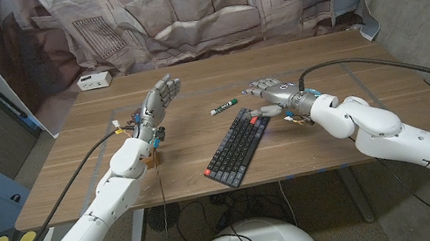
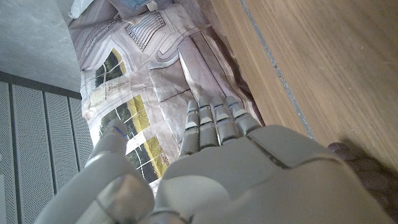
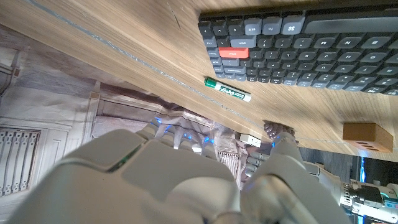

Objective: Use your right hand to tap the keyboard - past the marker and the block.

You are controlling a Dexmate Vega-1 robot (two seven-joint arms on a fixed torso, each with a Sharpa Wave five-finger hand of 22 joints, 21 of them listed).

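Observation:
A dark keyboard (image 1: 236, 148) with two red keys lies at an angle in the middle of the table; it also shows in the right wrist view (image 3: 298, 50). A white marker with a green cap (image 1: 224, 107) (image 3: 227, 89) lies just beyond the keyboard's far end. A small wooden block (image 1: 153, 159) (image 3: 367, 137) sits beside my left wrist. My right hand (image 1: 272, 91) (image 3: 155, 180) hovers by the keyboard's far right corner, fingers stretched out and holding nothing. Whether its thumb touches the keyboard I cannot tell. My left hand (image 1: 159, 97) (image 2: 217, 155) is raised over the table's left part, fingers apart and empty.
A small white box (image 1: 93, 81) stands at the table's far left corner. A printed curtain (image 1: 204, 7) hangs behind the table. Cables run along both arms. Bare wood (image 1: 389, 99) lies to the right of the keyboard.

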